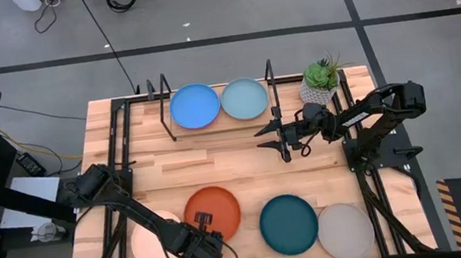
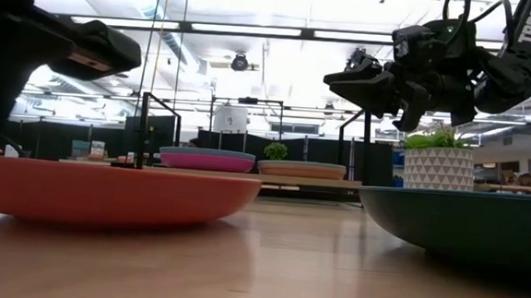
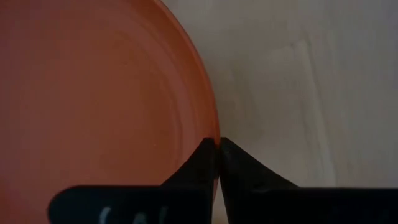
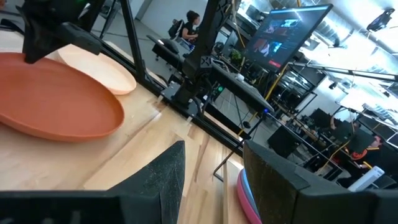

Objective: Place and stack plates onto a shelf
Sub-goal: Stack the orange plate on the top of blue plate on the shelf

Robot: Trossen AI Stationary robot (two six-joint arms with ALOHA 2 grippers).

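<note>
left end effector: at the near table edge, fingers clamped on the near rim of the orange plate; left wrist view shows both fingertips pinched together over that rim.
orange plate: flat on the table, near row, touching or slightly overlapping the cream plate on its left.
near row, not yet shelved: 4 plates, cream, orange, dark teal plate, grey plate; teal and grey touch.
table: bare wood between near row and shelf.
right end effector: hovers above the table mid-depth, just in front of the shelf's right end, fingers apart, holding nothing.
shelf: at the far side of the table, black uprights at each end.
on shelf: blue plate on the left, light blue plate on the right, side by side; low view shows a magenta plate under the blue and a tan plate under the light blue.
progress: looks like 4 of 8 stacked, 4 left; orange likely goes next.
plant pot: far right, beside the shelf.
</note>
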